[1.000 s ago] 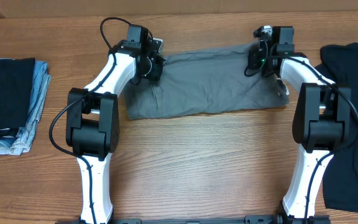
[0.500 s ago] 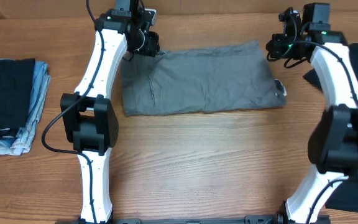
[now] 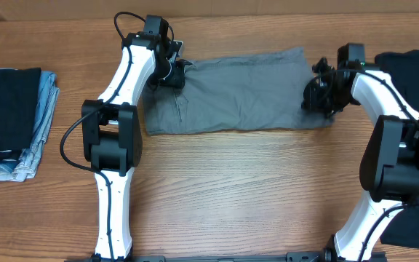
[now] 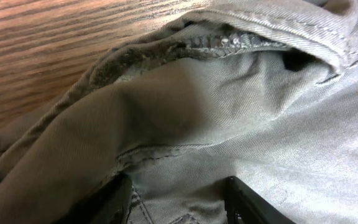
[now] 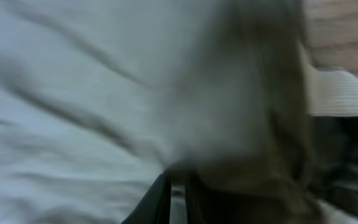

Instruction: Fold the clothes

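Grey trousers [image 3: 238, 91] lie folded in a long rectangle across the back middle of the wooden table. My left gripper [image 3: 174, 73] is at their upper left corner. In the left wrist view its fingers [image 4: 176, 202] are partly open over the grey cloth [image 4: 229, 112] by the waistband seam. My right gripper [image 3: 317, 94] is down on the trousers' right edge. The right wrist view is blurred, with the fingers [image 5: 179, 186] nearly together under a fold of grey cloth [image 5: 73, 93], next to a white label [image 5: 340, 93].
A stack of folded dark and light-blue denim clothes [image 3: 9, 120] lies at the left edge. A black garment [image 3: 413, 80] lies heaped at the right, behind my right arm. Bare wood [image 3: 238, 189] fills the table's front.
Both arms were raised toward the back half a second ago. They have come back down: the left onto the trousers' upper left corner, the right forward onto the right edge, covering the label.
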Available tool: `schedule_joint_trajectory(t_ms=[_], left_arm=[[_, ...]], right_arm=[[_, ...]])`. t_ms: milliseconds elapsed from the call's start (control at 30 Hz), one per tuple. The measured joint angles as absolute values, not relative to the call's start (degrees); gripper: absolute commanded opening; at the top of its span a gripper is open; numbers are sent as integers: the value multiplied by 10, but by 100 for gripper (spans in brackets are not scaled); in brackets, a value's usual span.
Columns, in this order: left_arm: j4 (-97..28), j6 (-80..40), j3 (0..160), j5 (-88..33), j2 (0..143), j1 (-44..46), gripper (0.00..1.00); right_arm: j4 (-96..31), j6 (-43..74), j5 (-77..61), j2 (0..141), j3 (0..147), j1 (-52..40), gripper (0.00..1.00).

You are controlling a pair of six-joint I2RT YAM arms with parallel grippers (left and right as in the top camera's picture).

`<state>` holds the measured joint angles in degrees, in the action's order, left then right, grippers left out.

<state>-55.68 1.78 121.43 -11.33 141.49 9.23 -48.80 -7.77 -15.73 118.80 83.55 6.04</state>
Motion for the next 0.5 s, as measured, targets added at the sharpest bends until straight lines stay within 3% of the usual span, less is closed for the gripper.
schedule_joint_trajectory(t_ms=[67, 167, 300, 333, 367, 400, 433, 500], left_arm=[[-556, 18, 1214, -113, 1415, 92, 53], [-553, 18, 1214, -113, 1415, 92, 54], [-573, 18, 1227, -113, 1416, 92, 58], [-590, 18, 1242, -112, 1419, 92, 59], [-616, 18, 1277, -111, 1424, 92, 61], [-628, 18, 1303, -110, 1425, 92, 62], [-644, 18, 1327, -109, 1425, 92, 63], [-679, 16, 1395, -109, 1427, 92, 66]], right_arm=[[-460, -77, -126, 1188, 810, 58, 13], [-431, -74, -117, 1186, 801, 55, 4], [-462, -74, -150, 1186, 834, 56, 17], [-476, -76, -160, 1185, 855, 56, 30], [-493, -73, -170, 1181, 882, 56, 60], [-510, -75, -176, 1173, 903, 56, 71], [-528, -71, -178, 1160, 917, 57, 91], [-556, -72, -170, 1122, 933, 58, 100]])
